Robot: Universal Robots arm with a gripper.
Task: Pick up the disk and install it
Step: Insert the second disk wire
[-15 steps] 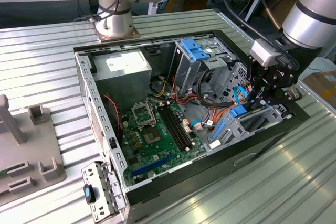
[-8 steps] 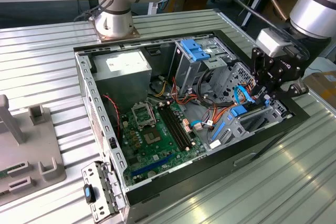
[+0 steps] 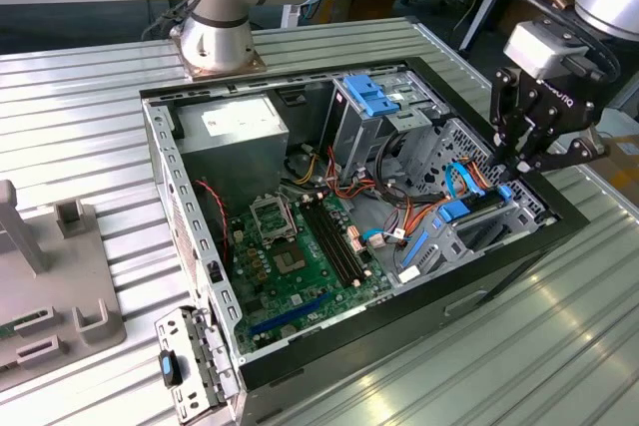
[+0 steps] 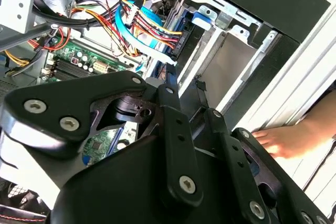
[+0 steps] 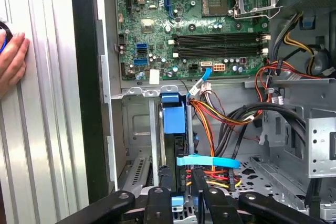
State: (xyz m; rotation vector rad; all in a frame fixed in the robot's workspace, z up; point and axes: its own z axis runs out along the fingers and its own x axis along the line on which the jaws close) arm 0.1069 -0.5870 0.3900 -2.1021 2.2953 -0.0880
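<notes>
The disk (image 5: 173, 119) stands on edge in the drive bay at the end of the open computer case (image 3: 165, 162) on the exterior view's right. Its blue carrier (image 4: 202, 18) lies along the bay's metal wall, and a blue corner (image 3: 502, 193) shows just below my gripper (image 3: 524, 159). The gripper (image 5: 181, 195) is right above the bay, with its black fingers (image 5: 157, 203) on either side of the disk's near end, open and not touching it. In the second wrist view the gripper (image 4: 190, 95) points into the same slot.
A person's hand (image 5: 11, 61) rests on the table just outside the case wall (image 4: 289, 140). A flat blue cable (image 5: 207, 162) and red, orange and yellow wires cross beside the bay. The motherboard (image 3: 300, 256), a blue-topped cage (image 3: 371, 95) and a grey fixture (image 3: 50, 286) lie further off.
</notes>
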